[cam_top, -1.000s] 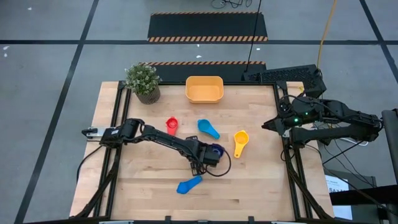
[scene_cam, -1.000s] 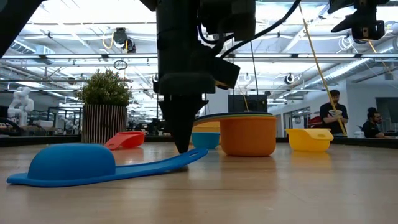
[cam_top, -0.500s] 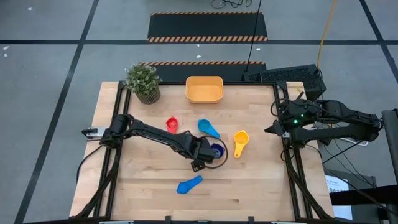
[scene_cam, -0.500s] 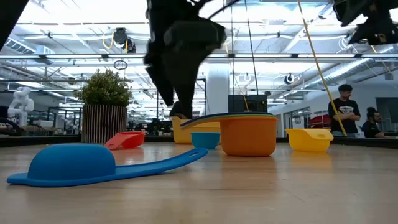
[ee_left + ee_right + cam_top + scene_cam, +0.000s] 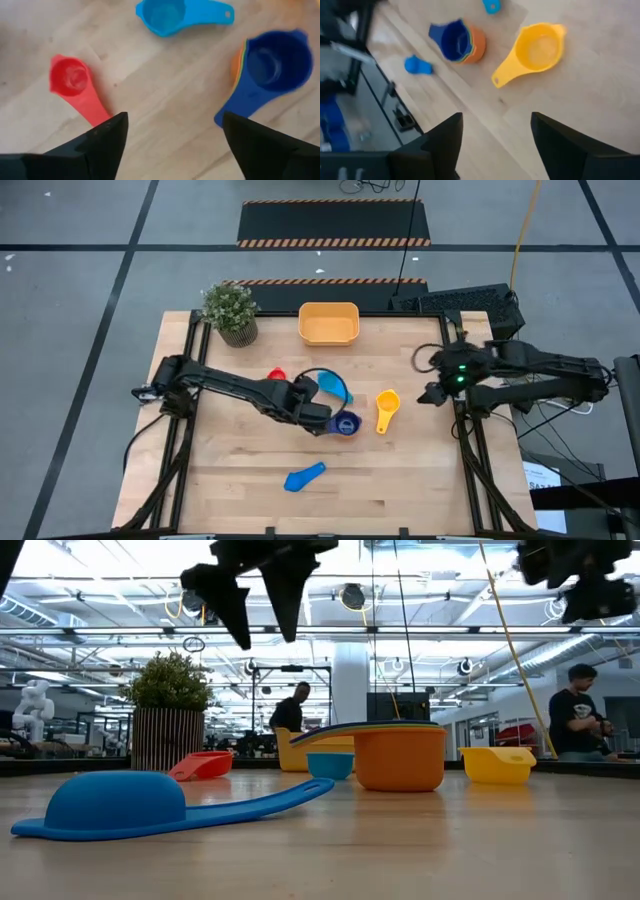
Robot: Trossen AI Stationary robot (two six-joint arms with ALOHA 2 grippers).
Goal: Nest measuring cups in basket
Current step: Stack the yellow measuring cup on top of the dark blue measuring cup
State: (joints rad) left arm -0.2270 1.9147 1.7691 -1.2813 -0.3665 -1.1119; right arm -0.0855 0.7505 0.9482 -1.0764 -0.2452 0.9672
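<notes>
Six visible measuring cups (image 5: pixel 387 409), one basket (image 5: pixel 328 323), one plant (image 5: pixel 231 311)

The basket (image 5: pixel 328 324) sits at the table's far edge (plant (image 5: pixel 230 311) to its left), measuring cups (image 5: pixel 345 423) scattered nearer.

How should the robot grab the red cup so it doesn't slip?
Probably by its flat handle, coming straight down from above. The red cup stands bowl-up on the table, and its handle sticks out flat, clear of the other cups. The left gripper, open above it, could close across it.
</notes>
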